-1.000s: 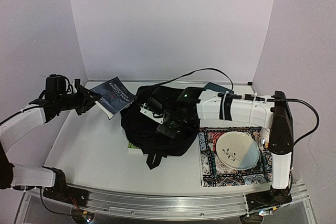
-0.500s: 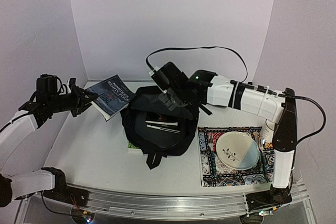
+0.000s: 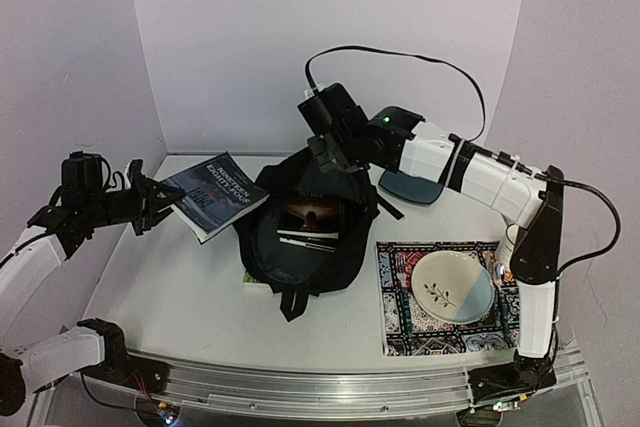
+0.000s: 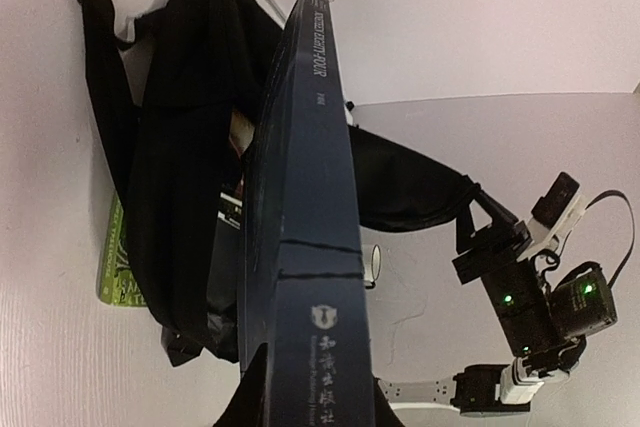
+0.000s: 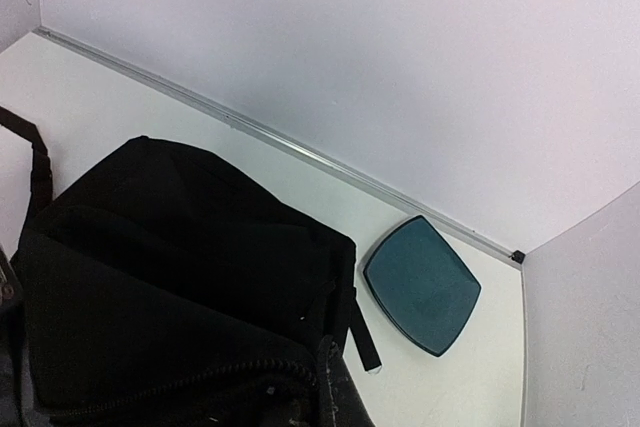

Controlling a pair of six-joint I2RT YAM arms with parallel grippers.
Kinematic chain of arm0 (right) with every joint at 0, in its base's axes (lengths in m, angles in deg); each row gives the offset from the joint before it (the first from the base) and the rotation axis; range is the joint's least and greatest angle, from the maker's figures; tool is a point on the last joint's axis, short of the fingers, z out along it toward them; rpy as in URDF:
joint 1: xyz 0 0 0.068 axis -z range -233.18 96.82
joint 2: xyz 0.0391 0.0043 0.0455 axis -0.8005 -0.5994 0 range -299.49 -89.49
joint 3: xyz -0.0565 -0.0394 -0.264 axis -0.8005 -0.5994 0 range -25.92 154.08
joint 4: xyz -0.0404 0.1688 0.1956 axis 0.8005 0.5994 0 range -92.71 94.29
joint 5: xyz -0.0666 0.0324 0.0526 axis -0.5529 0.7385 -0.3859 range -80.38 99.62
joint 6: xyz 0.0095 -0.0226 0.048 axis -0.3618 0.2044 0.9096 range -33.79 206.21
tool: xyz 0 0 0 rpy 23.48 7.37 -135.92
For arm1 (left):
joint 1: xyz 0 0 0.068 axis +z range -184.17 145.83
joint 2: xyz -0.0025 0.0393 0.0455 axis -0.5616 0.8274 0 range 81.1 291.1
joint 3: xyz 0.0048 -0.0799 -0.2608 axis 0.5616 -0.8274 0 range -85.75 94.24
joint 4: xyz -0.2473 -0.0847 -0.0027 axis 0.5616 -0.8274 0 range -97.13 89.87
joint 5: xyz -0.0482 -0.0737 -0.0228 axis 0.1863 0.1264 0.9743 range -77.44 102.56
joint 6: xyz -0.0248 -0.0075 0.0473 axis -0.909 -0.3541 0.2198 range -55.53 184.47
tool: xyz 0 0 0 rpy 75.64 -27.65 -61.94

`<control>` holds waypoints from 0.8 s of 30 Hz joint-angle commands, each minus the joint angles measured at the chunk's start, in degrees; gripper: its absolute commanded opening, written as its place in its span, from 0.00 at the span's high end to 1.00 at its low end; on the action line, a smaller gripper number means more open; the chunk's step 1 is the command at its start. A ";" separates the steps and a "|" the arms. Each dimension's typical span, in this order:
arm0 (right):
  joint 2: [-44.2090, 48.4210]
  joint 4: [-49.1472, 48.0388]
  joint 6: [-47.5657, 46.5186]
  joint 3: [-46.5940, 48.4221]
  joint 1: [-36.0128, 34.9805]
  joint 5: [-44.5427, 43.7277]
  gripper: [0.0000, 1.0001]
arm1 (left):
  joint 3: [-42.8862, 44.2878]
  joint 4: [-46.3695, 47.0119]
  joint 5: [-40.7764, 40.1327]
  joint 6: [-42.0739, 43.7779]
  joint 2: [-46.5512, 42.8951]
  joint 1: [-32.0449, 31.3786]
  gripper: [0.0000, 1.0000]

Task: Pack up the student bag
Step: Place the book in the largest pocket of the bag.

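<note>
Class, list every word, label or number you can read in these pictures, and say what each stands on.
"NINETEEN EIGHTY-FOUR": cover of the blue book held by the left gripper.
"EIGHTY-FOUR": that book's spine, left wrist view.
Chinese characters lower on the spine: too small to read.
Green book under the student bag: print too blurred.

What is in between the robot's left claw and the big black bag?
A dark blue book. The left gripper holds one end, and the book sticks out toward the open student bag. The top view shows this best.
</note>
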 commanded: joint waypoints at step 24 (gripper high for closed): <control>1.93 -8.79 4.63 -0.75 1.44 11.13 1.00 | -3.33 26.56 10.92 -10.81 13.15 -14.34 1.00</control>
